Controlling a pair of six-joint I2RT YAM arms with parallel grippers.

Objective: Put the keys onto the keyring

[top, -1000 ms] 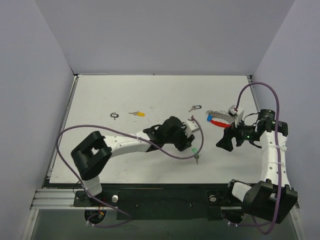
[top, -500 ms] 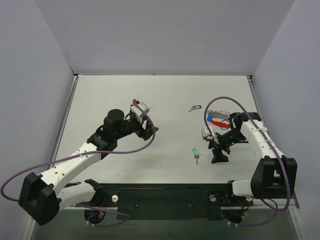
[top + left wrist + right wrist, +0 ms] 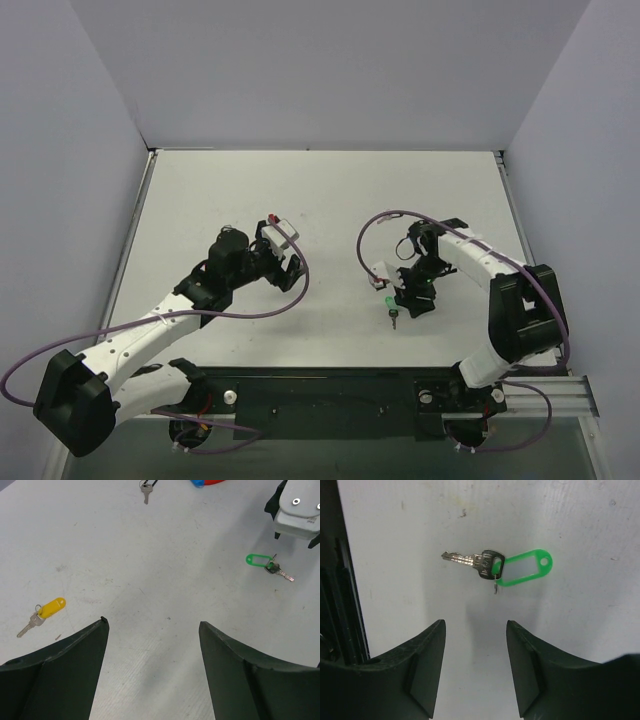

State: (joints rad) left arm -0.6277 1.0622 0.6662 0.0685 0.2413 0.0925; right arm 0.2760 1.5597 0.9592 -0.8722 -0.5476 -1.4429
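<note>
Right end effector point(image 3: 475, 625) hangs over the green key point(image 3: 490, 566) lying flat on the bench point(image 3: 330, 190), fingers spread, gripping nothing. Left end effector point(image 3: 152, 625) is spread wide too and empty, yellow key point(image 3: 42, 612) nearby.

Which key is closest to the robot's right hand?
The green-tagged key, lying flat just ahead of the right hand. The yellow-tagged key lies far off, near the left hand.
</note>
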